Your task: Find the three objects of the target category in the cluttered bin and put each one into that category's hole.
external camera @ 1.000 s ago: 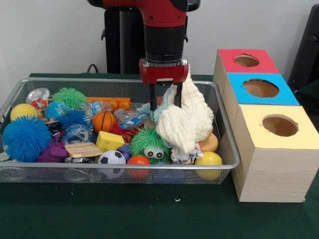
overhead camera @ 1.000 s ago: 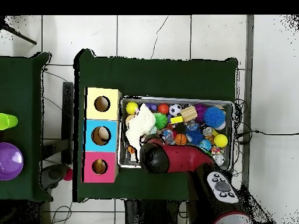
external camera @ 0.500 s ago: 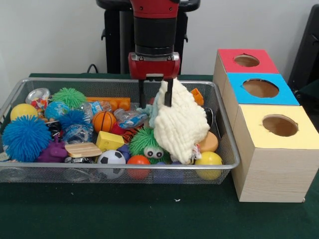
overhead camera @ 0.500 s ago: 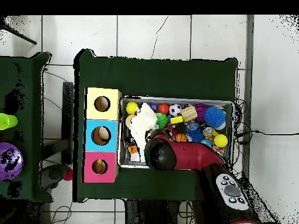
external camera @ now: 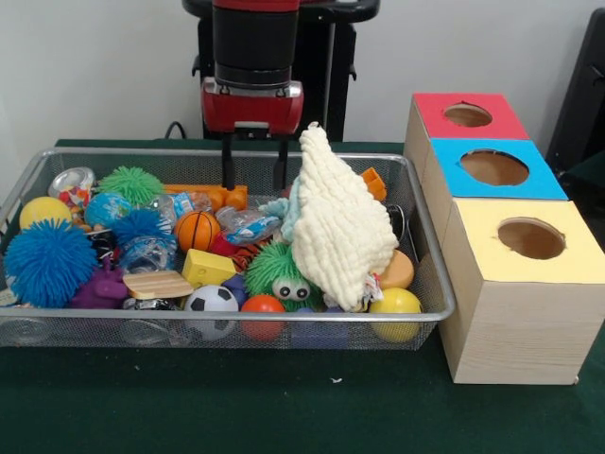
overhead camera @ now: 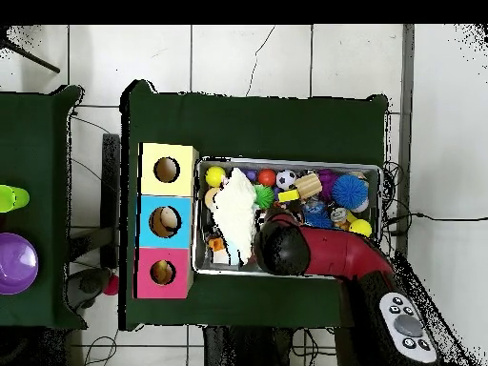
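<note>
My gripper (external camera: 253, 168) hangs open over the back middle of the wire bin (external camera: 227, 317), with nothing between its fingers (external camera: 228, 165). It is just above the orange brick (external camera: 203, 196). To its right a cream knitted cloth (external camera: 340, 232) stands heaped in the bin's right end, apart from the gripper. In the overhead view the cream knitted cloth (overhead camera: 233, 214) lies at the bin's left end and the arm (overhead camera: 286, 250) hides the gripper. Beside the bin stand the red box (external camera: 467, 114), blue box (external camera: 493, 167) and yellow box (external camera: 531, 238), each with a round hole on top.
The bin is crowded: a blue spiky ball (external camera: 47, 262), a basketball (external camera: 197, 230), a green fuzzy toy with eyes (external camera: 284, 270), a soccer ball (external camera: 211, 301), a yellow ball (external camera: 395, 303), a yellow block (external camera: 208, 268) and a wooden block (external camera: 158, 284). Purple and green items (overhead camera: 14, 262) sit on a side table.
The gripper has let go of the cream cloth, risen and shifted left in the front view. The cloth has settled back into the bin's right end.
</note>
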You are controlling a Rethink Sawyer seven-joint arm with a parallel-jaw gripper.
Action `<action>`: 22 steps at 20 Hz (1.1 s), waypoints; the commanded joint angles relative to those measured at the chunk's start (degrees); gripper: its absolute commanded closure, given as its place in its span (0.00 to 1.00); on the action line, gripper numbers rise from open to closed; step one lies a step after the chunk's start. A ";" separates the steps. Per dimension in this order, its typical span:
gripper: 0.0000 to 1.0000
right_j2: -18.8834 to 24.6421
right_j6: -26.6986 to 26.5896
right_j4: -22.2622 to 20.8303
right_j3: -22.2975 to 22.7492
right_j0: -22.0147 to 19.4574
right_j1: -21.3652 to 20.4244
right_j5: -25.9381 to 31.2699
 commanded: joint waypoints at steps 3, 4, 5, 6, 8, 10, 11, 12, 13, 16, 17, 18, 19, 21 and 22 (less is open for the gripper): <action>0.00 0.67 -0.92 -7.91 -6.25 0.20 4.07 -1.48; 0.00 0.14 -0.11 -8.20 -6.44 0.52 4.21 -1.56; 0.00 -0.64 0.80 -8.58 -6.40 1.01 4.25 -1.66; 0.00 -1.50 1.84 -8.90 -6.58 1.59 4.54 -1.90; 0.00 -2.44 3.85 -9.05 -6.35 1.98 5.44 -3.22; 0.00 -3.27 5.04 -9.46 -6.58 2.35 6.66 -4.75; 0.00 -3.88 5.73 -9.42 -6.49 2.67 7.27 -5.10; 0.00 -4.34 6.44 -9.23 -6.43 2.91 7.99 -5.64; 0.00 -5.14 7.22 -9.06 -6.65 3.41 8.78 -6.10; 0.00 -6.80 8.06 -8.82 -6.65 4.58 11.21 -6.87; 0.00 -6.40 8.02 -8.03 -6.28 4.28 11.41 -6.54; 0.00 -5.78 8.10 -6.94 -5.67 3.81 11.20 -5.83; 0.00 -5.49 7.91 -6.38 -5.44 3.69 11.00 -5.06; 0.00 -4.88 7.37 -5.59 -5.25 3.42 10.78 -3.61; 0.00 -4.49 7.35 -5.26 -5.05 3.07 10.89 -3.37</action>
